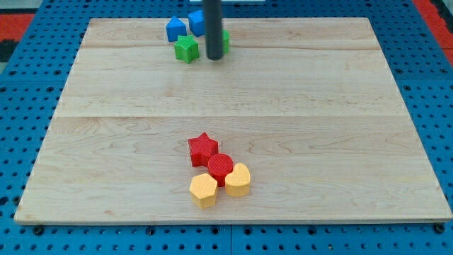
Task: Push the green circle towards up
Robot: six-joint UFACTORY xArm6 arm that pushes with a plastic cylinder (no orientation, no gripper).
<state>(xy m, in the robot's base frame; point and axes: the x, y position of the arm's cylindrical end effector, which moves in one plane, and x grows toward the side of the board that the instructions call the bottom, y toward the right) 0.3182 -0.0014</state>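
The green circle [224, 41] sits near the view's top, mostly hidden behind the dark rod; only its right edge shows. My tip [214, 58] rests on the board just below and left of the green circle, close against it. A green star [186, 48] lies just left of my tip. A blue block with a peaked top [175, 28] and a second blue block [196, 21] sit above the green star, near the board's top edge.
A cluster lies at the view's lower middle: a red star [203, 147], a red circle [221, 167], a yellow hexagon [204, 189] and a yellow heart-like block [238, 179]. The wooden board [340, 106] lies on a blue pegboard surface.
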